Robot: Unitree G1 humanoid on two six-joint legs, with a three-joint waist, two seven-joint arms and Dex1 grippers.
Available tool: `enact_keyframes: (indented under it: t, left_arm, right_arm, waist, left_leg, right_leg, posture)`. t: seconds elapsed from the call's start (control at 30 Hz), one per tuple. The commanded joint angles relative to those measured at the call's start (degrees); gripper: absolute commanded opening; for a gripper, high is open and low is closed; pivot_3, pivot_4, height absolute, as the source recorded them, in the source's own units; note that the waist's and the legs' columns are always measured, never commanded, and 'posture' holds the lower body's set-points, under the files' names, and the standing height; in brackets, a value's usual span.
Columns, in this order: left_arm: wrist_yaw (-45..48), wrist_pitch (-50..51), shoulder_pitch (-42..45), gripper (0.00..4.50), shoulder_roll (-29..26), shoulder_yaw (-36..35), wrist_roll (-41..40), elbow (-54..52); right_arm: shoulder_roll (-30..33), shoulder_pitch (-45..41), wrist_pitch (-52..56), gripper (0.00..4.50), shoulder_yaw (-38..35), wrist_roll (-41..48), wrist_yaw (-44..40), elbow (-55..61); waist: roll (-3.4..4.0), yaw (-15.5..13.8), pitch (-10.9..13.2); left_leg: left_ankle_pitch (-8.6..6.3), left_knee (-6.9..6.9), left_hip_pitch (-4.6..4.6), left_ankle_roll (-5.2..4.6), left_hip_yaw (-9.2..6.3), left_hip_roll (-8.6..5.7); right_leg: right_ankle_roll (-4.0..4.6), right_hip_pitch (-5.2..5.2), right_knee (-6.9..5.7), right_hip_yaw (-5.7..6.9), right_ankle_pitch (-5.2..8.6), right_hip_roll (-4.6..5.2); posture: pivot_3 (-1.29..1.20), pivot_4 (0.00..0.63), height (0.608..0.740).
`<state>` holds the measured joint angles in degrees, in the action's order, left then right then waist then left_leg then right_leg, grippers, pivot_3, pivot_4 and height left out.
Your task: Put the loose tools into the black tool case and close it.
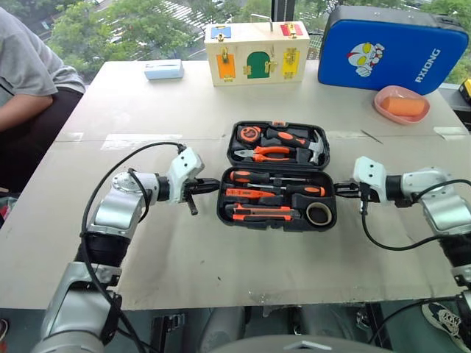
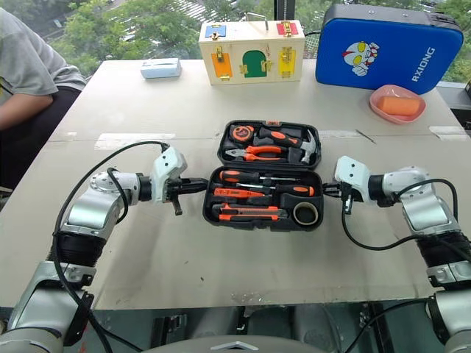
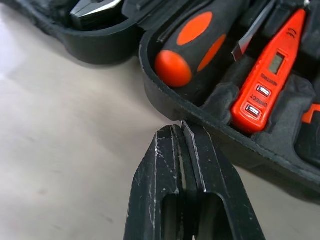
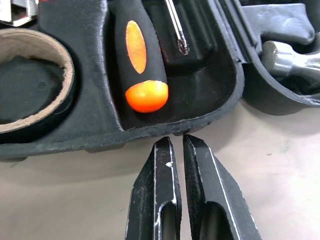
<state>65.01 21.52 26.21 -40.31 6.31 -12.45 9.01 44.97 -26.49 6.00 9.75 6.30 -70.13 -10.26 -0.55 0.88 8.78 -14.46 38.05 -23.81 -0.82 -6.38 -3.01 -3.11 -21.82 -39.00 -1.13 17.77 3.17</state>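
The black tool case [image 1: 277,227] lies open in the middle of the table. Its near half holds two screwdrivers [image 1: 268,178], an orange tester [image 1: 246,193], a utility knife [image 1: 257,213] and a tape roll [image 1: 319,213]. My left gripper [image 1: 213,187] is shut and empty, its tips [image 3: 181,131] against the near half's left rim, beside a screwdriver handle [image 3: 195,45]. My right gripper [image 1: 340,190] is shut and empty too. Its tips [image 4: 176,142] sit at the right rim, close to the tape roll [image 4: 30,85] and a screwdriver handle [image 4: 140,60].
The case's far half holds pliers [image 1: 268,153], a hammer [image 1: 313,147] and a tape measure [image 1: 249,134]. At the back stand a wooden box [image 1: 256,53], a blue case [image 1: 390,48], a pink dish [image 1: 401,104] and a small pale box [image 1: 163,69]. A person [image 1: 29,81] sits at the far left.
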Motion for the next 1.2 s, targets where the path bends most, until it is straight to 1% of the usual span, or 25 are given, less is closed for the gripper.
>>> enact_keyframes:
  t: [0.03, 0.17, 0.27, 0.5, 0.67, 0.83, 0.93, 0.97, 1.0, 1.03, 1.07, 1.1, 1.13, 1.2]
  left_arm:
    - [5.4, 0.5, -2.6, 0.02, 0.0, 3.7, -2.7, -9.9]
    - [6.5, 0.6, -5.4, 0.02, -1.8, 3.7, -2.1, -12.9]
    - [7.0, 0.3, -7.6, 0.02, -2.9, 3.7, -1.9, -14.6]
    - [5.7, 3.0, -12.3, 0.02, -3.5, 2.9, -2.8, -19.5]
    - [4.8, 5.2, -15.7, 0.02, -4.3, 0.8, -3.5, -22.0]
    - [3.6, 6.3, -19.2, 0.02, -6.7, -2.5, -3.3, -20.1]
    - [3.0, 7.3, -20.3, 0.02, -8.4, -4.9, -4.3, -18.6]
    - [2.8, 8.3, -20.6, 0.68, -9.2, -6.2, -5.1, -17.7]
    - [2.9, 9.4, -20.8, 0.98, -10.1, -7.5, -6.1, -16.9]
    - [3.0, 11.6, -20.6, 1.42, -10.8, -9.1, -8.0, -16.3]
    - [2.9, 14.8, -19.9, 1.92, -11.3, -10.7, -10.3, -15.8]
    - [2.6, 18.1, -18.9, 2.36, -11.6, -12.0, -12.6, -15.3]
    - [1.8, 22.0, -17.2, 2.89, -11.6, -13.3, -14.8, -14.5]
    - [-1.4, 31.2, -11.6, 3.70, -10.4, -15.0, -18.2, -11.2]
  right_arm:
    - [0.3, 1.9, -1.8, 0.00, 0.6, 4.4, -5.4, 8.9]
    - [1.8, 4.4, -1.4, 0.00, -0.5, 5.0, -7.0, 11.8]
    - [2.7, 6.4, -0.6, 0.00, -1.1, 4.2, -6.5, 13.5]
    - [4.2, 10.7, 0.9, 0.00, -2.6, 4.6, -6.6, 17.3]
    - [5.6, 15.0, 2.0, 0.00, -4.1, 5.3, -7.0, 20.4]
    - [6.1, 16.4, 1.5, 0.00, -6.0, 2.5, -2.6, 18.7]
    - [7.6, 17.1, 2.8, 0.00, -8.1, 3.1, -1.3, 17.6]
    - [8.8, 18.0, 3.3, 0.00, -9.4, 4.0, -1.7, 17.2]
    - [9.9, 18.8, 4.4, 0.00, -10.8, 5.1, -2.5, 16.9]
    - [11.0, 19.4, 5.5, 0.51, -12.1, 6.5, -3.3, 16.6]
    - [11.6, 19.5, 6.7, 0.84, -13.2, 7.7, -3.6, 16.3]
    - [11.8, 19.1, 8.3, 1.33, -14.1, 8.9, -3.4, 16.0]
    - [11.1, 17.7, 12.8, 1.82, -15.3, 11.4, -2.3, 15.7]
    - [8.3, 11.7, 25.1, 2.69, -16.9, 16.9, 1.9, 14.7]
  waist:
    - [0.00, -0.1, 0.0]
    - [0.02, -0.1, 0.0]
    - [0.05, -0.1, 0.0]
    - [0.06, -0.2, 0.0]
    - [0.06, -0.3, 0.0]
    - [0.09, 0.0, 0.0]
    - [0.09, 0.1, 0.0]
    - [0.10, 0.0, -0.1]
    - [0.10, -0.1, -0.1]
    - [0.10, -0.1, -0.1]
    - [0.10, -0.1, -0.1]
    - [0.11, 0.0, -0.1]
    - [0.11, 0.1, -0.1]
    - [0.09, 0.1, 0.0]
  left_leg:
    - [0.00, -0.01, -0.01, 0.00, -0.01, 0.00]
    - [-0.01, -0.06, 0.01, 0.00, 0.00, 0.00]
    - [-0.01, -0.05, 0.03, 0.00, -0.01, 0.00]
    - [-0.01, -0.07, 0.04, -0.01, -0.01, 0.00]
    - [-0.02, -0.10, 0.07, -0.02, -0.01, 0.01]
    - [-0.02, -0.12, 0.11, -0.03, 0.00, 0.02]
    - [-0.03, -0.11, 0.17, -0.04, 0.03, 0.03]
    - [-0.03, -0.12, 0.17, -0.04, 0.03, 0.03]
    - [-0.03, -0.12, 0.17, -0.04, 0.03, 0.03]
    - [-0.03, -0.13, 0.16, -0.03, 0.02, 0.04]
    - [-0.03, -0.17, 0.16, -0.03, 0.02, 0.05]
    - [-0.03, -0.19, 0.18, -0.03, 0.01, 0.06]
    - [-0.13, -0.20, 0.25, -0.21, 0.02, 0.07]
    - [-0.15, -0.20, 0.31, -0.24, 0.01, 0.08]
  right_leg:
    - [0.00, 0.00, 0.02, -0.01, 0.00, 0.01]
    - [0.00, 0.01, 0.05, -0.15, 0.00, 0.04]
    - [0.00, 0.03, 0.02, -0.21, 0.00, 0.04]
    - [0.00, 0.05, 0.06, -0.21, 0.00, 0.04]
    - [0.00, 0.07, 0.05, -0.23, 0.00, 0.05]
    - [0.00, 0.09, 0.05, -0.28, 0.00, 0.05]
    - [0.00, 0.10, 0.00, -0.34, 0.00, 0.03]
    - [0.00, 0.09, 0.01, -0.33, 0.00, 0.02]
    - [0.00, 0.09, 0.01, -0.32, 0.00, 0.03]
    - [0.00, 0.09, 0.02, -0.31, 0.00, 0.03]
    - [0.00, 0.09, 0.03, -0.30, 0.00, 0.03]
    - [0.01, 0.09, 0.02, -0.29, 0.00, 0.02]
    - [0.02, 0.12, -0.03, -0.32, 0.00, 0.00]
    - [0.03, 0.16, -0.10, -0.33, -0.01, -0.02]
  posture:
    - [0.00, 0.150, 0.735]
    - [0.00, 0.150, 0.735]
    - [0.00, 0.150, 0.735]
    - [0.00, 0.150, 0.735]
    - [0.00, 0.150, 0.735]
    - [0.00, 0.150, 0.735]
    - [0.00, 0.150, 0.735]
    - [0.00, 0.150, 0.735]
    - [0.00, 0.150, 0.735]
    - [0.00, 0.150, 0.735]
    - [0.00, 0.150, 0.735]
    - [0.00, 0.150, 0.735]
    - [0.00, 0.150, 0.735]
    - [0.00, 0.150, 0.735]
